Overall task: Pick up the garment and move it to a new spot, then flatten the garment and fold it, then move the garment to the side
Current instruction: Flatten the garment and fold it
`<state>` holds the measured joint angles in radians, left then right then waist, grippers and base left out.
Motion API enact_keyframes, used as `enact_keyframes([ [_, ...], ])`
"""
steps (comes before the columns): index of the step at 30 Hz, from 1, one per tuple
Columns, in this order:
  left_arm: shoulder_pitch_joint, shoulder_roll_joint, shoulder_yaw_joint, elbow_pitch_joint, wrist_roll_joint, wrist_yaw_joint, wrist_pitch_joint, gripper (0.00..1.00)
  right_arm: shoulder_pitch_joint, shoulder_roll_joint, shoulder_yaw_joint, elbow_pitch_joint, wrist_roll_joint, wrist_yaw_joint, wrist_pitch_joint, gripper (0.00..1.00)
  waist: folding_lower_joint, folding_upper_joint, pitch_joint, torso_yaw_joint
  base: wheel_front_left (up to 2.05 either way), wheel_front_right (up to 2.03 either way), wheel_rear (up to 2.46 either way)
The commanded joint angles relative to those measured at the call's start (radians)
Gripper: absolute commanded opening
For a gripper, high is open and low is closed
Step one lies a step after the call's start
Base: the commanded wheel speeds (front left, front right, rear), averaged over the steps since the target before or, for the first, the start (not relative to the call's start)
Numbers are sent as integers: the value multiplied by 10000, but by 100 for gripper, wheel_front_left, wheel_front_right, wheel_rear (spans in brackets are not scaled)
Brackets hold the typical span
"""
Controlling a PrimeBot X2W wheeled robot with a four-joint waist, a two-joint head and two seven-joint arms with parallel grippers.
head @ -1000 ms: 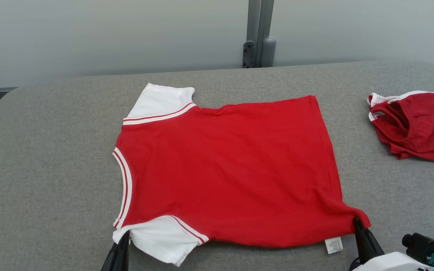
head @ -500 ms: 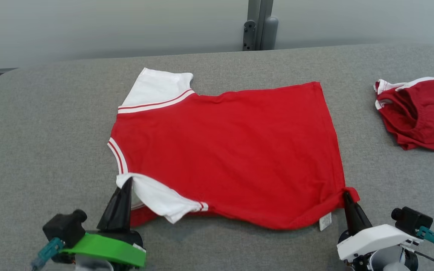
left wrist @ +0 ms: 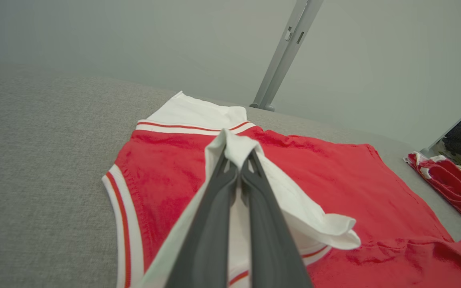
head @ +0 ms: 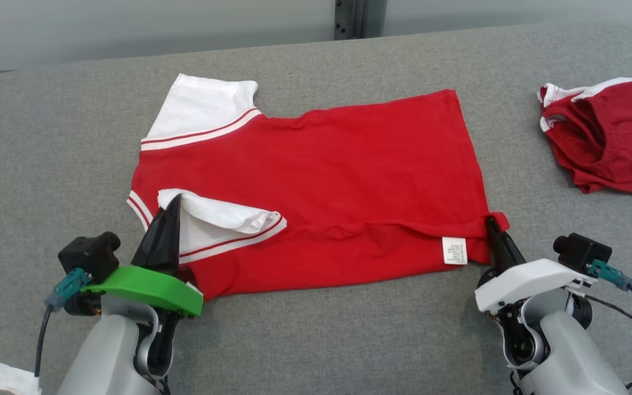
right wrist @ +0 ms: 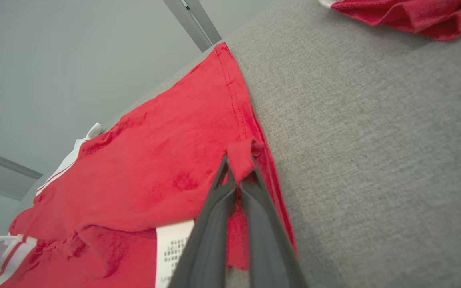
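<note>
Head view has the grey worktop [head: 47, 137] carrying the red shirt [head: 321, 159], spread mid-surface with its near edge lifted and turned over onto the body. A second garment [head: 607, 137], also red, lies crumpled well apart at the right. The left claw [head: 172, 202] is clamped on the near white sleeve [head: 223, 219], holding it over the red body. In the left wrist view its fingers [left wrist: 212, 232] press together with white cloth draped over the tips. The right claw [head: 490, 221] is clamped on the shirt's near hem corner, just beside the white label [head: 454, 250].
</note>
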<state>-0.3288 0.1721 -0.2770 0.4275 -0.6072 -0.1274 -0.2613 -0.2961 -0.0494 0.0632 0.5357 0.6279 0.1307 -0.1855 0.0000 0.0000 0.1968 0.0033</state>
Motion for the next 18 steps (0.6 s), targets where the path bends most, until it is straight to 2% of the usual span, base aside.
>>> enact_keyframes([
  [1, -209, 32, 128, 126, 156, -38, -44, 0, -266, -23, 50, 209, -84, -1, -60, 0, 0, 0, 187, -105, 0, 0, 0],
  [10, -553, -224, 547, 648, 376, -39, -40, 0, -1634, -26, 421, 1662, -259, 1, -155, 0, 0, 0, 384, -47, 0, 0, 0],
  [11, -589, -245, 584, 686, 414, -39, -41, 0, -1759, -26, 445, 1836, -256, -1, -190, 13, 0, 0, 388, -26, 0, 0, 0],
  [12, -635, -268, 628, 704, 476, -39, -41, 4, -1892, -26, 471, 1999, -272, 1, -211, 40, 0, 0, 388, -3, 0, 0, 0],
  [13, -676, -306, 671, 699, 518, -39, -41, 23, -2000, -24, 496, 2123, -285, -1, -245, 89, 0, 0, 385, 20, 0, 0, 0],
  [14, -713, -361, 781, 668, 580, -39, -41, 45, -2125, -24, 537, 2253, -284, 1, -305, 100, 0, 0, 382, 43, 0, 0, 0],
  [15, -694, -476, 892, 673, 697, -39, -40, 69, -2316, -26, 628, 2468, -197, -1, -398, 100, 0, 0, 367, 75, 0, 0, 0],
  [16, -704, -504, 933, 686, 736, -39, -40, 80, -2389, -27, 655, 2528, -166, -1, -433, 100, 0, 0, 360, 83, 0, 0, 0],
  [17, -718, -524, 996, 697, 795, -40, -40, 99, -2450, -29, 676, 2591, -158, 1, -503, 100, 0, 0, 350, 91, 0, 0, 0],
  [18, -720, -538, 1049, 721, 832, -40, -42, 100, -2498, -27, 673, 2661, -165, 1, -558, 100, 0, 0, 339, 96, 0, 0, 0],
])
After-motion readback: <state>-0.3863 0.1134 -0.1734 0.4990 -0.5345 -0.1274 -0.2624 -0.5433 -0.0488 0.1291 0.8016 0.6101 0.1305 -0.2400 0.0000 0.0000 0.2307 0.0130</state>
